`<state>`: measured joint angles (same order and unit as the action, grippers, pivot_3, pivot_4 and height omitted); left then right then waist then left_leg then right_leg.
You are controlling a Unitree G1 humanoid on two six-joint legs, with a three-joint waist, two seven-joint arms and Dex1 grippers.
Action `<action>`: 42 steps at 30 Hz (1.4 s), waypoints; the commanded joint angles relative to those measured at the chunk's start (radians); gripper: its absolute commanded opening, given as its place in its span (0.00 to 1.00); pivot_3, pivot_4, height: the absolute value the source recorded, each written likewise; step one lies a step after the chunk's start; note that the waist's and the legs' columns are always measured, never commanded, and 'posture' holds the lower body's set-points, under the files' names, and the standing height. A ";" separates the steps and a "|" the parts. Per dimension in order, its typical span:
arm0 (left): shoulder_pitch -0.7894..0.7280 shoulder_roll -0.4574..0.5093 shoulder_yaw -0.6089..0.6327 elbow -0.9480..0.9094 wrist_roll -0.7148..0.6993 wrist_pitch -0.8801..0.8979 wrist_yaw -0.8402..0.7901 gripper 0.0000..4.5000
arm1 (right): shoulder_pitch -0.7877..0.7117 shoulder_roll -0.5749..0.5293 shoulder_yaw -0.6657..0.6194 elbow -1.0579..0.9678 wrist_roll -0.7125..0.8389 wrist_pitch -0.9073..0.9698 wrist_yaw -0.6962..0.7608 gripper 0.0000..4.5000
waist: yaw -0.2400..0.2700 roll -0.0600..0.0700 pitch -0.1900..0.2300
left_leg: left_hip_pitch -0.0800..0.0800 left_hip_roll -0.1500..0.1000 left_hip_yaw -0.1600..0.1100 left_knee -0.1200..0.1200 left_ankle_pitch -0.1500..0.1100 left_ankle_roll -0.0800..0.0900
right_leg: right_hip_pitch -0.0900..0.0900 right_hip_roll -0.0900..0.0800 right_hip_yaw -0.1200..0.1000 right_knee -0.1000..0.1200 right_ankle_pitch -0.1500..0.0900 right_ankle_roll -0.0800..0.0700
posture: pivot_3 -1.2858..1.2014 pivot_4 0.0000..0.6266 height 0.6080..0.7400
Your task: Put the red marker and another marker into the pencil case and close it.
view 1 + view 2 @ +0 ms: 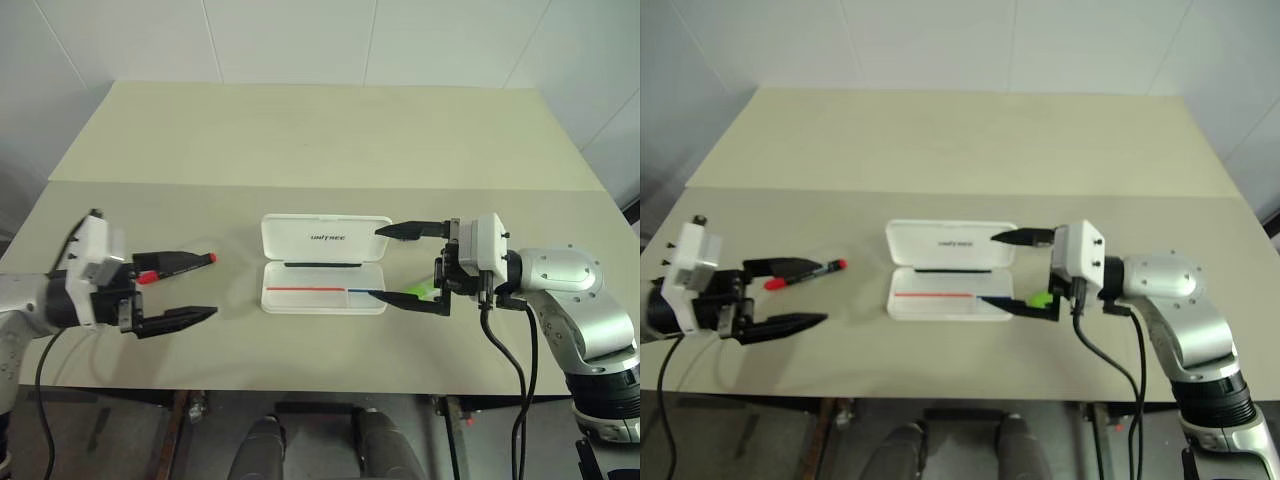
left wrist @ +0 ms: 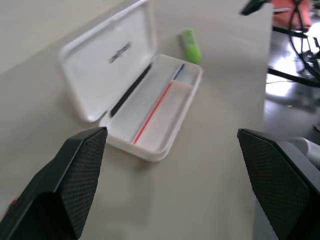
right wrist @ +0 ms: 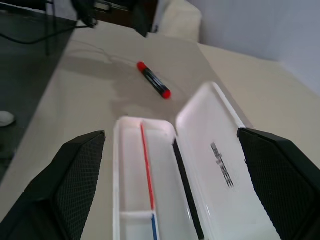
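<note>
Both end effectors gape beside the open pencil case [image 1: 325, 262].

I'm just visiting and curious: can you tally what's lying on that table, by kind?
Markers: 2, the red marker and the lime-green highlighter, both on the table outside the case.
Pencil cases: 1, the white pencil case, lid open, tray empty.
Total: 3 things.

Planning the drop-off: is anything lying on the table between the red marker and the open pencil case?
Nothing visible. The red marker lies apart from the open pencil case, with bare table between them. The case's tray holds nothing.
</note>
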<state>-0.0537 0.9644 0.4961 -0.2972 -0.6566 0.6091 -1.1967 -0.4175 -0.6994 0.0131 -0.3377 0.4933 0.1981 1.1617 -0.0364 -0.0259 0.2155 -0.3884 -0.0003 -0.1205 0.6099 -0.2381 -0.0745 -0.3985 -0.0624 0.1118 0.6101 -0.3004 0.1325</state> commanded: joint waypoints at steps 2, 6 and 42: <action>0.053 0.037 0.035 0.109 0.117 -0.149 -0.011 0.99 | -0.017 -0.006 -0.001 -0.040 0.032 0.016 0.011 1.00 | 0.000 0.000 0.000 | 0.000 0.000 0.000 0.000 0.000 0.000 | 0.000 0.000 0.000 -0.001 0.000 0.000 | 0.52 0.24 1.00; 0.017 0.057 0.025 0.290 0.203 -0.294 0.001 0.99 | -0.025 -0.004 -0.002 -0.022 0.026 0.019 0.009 1.00 | 0.001 0.000 0.000 | 0.000 0.000 0.000 0.000 0.000 -0.001 | 0.000 0.000 0.000 -0.001 -0.001 -0.001 | 0.52 0.24 1.00; -0.514 -0.085 -0.424 1.104 0.539 -0.618 0.063 0.78 | 0.023 -0.008 -0.042 -0.118 0.008 0.068 -0.188 1.00 | 0.007 0.000 0.000 | -0.001 0.000 0.001 0.001 0.003 0.002 | -0.008 0.001 0.000 0.014 0.007 0.012 | 0.52 0.24 1.00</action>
<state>-0.5759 0.8836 0.0966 0.7986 -0.1327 -0.0302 -1.1167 -0.3944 -0.6978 0.0106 -0.4170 0.4918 0.2673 0.9862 -0.0295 -0.0259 0.2152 -0.3896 -0.0007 -0.1197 0.6108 -0.2345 -0.0726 -0.4062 -0.0614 0.1119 0.6236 -0.2941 0.1441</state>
